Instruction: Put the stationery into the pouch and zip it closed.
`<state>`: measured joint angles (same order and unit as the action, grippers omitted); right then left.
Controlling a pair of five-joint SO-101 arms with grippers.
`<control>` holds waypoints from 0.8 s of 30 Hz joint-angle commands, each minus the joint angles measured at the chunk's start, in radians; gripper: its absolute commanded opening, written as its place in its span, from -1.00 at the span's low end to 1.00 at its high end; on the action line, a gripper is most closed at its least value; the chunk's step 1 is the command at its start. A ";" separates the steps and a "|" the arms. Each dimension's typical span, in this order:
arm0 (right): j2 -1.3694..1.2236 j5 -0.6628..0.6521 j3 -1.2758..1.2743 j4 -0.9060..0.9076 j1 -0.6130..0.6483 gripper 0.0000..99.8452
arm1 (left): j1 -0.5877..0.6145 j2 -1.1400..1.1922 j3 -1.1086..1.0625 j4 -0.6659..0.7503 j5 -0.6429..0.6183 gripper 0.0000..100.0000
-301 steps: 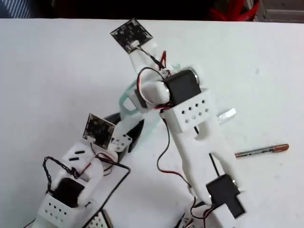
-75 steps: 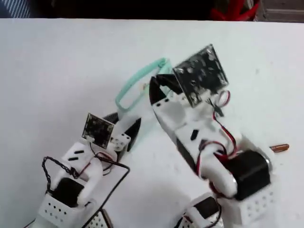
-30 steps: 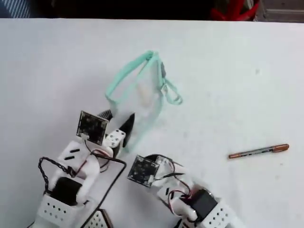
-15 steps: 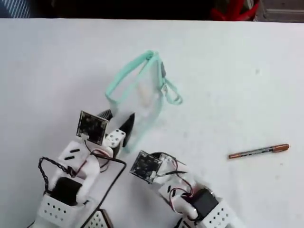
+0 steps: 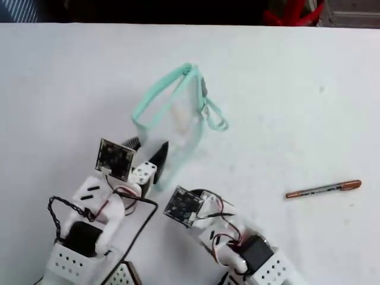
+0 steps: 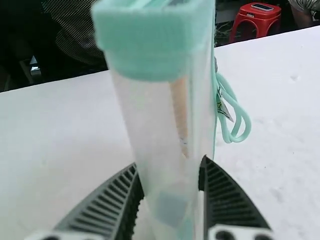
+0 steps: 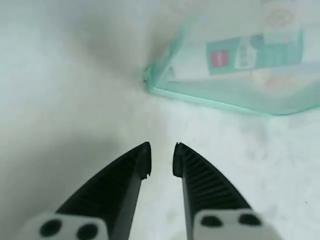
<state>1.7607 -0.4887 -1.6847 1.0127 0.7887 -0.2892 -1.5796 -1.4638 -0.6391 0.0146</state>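
the clear plastic pouch with mint green edging (image 5: 172, 116) is found on the white table (image 5: 285, 89), its near end clamped between the fingers of the left gripper (image 6: 170, 172). the fingers of the right gripper (image 7: 161, 157) are parted only slightly, empty, near a pouch corner. a brown pen (image 5: 323, 189) is seen well apart.

White table (image 5: 297, 89), red stool (image 6: 256, 16), dark surroundings
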 commanded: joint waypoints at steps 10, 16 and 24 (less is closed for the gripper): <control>0.007 -0.003 0.055 -0.021 -0.173 -0.97 | 0.004 -0.013 0.021 0.032 -0.006 -0.67; 0.007 0.189 0.137 -0.047 -0.486 -0.93 | 0.004 -0.013 0.021 0.032 -0.006 -0.67; -0.002 0.333 0.189 -0.048 -0.697 -0.81 | 0.004 -0.013 0.021 0.032 -0.006 -0.67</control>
<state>1.7607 -0.2094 -1.5420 0.9866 0.1550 -0.2892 -1.5796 -1.4638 -0.6391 0.0146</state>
